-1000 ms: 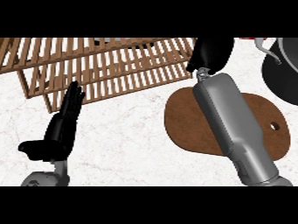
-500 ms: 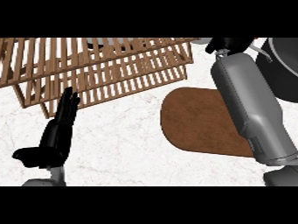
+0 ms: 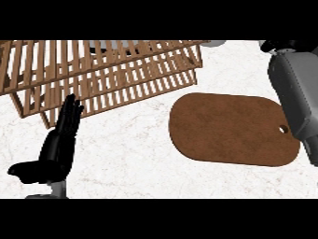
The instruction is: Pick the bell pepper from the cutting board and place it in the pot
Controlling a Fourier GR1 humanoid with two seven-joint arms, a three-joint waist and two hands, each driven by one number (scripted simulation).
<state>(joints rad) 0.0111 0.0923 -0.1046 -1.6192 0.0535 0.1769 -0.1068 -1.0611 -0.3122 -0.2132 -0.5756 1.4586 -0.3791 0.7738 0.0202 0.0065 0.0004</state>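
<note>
The brown cutting board [image 3: 233, 130] lies on the white counter right of centre, and its top is bare. No bell pepper shows in the head view, and only part of the pot shows at the top right edge. My right forearm [image 3: 302, 98] runs up the right edge, past the board's right side. Only a black bit of my right hand [image 3: 284, 45] shows at the top right corner, and whatever it may hold is hidden. My left hand [image 3: 54, 149] rests open at the lower left, fingers pointing up, well left of the board.
A slatted wooden rack [image 3: 99, 74] fills the upper left, and its front edge reaches close to my left hand's fingertips. White marble counter [image 3: 134, 158] lies between my left hand and the board.
The right forearm has swung off the board toward the right edge, uncovering the whole board. The dark pot seen at the right earlier is mostly hidden behind the right arm. The left hand stays resting.
</note>
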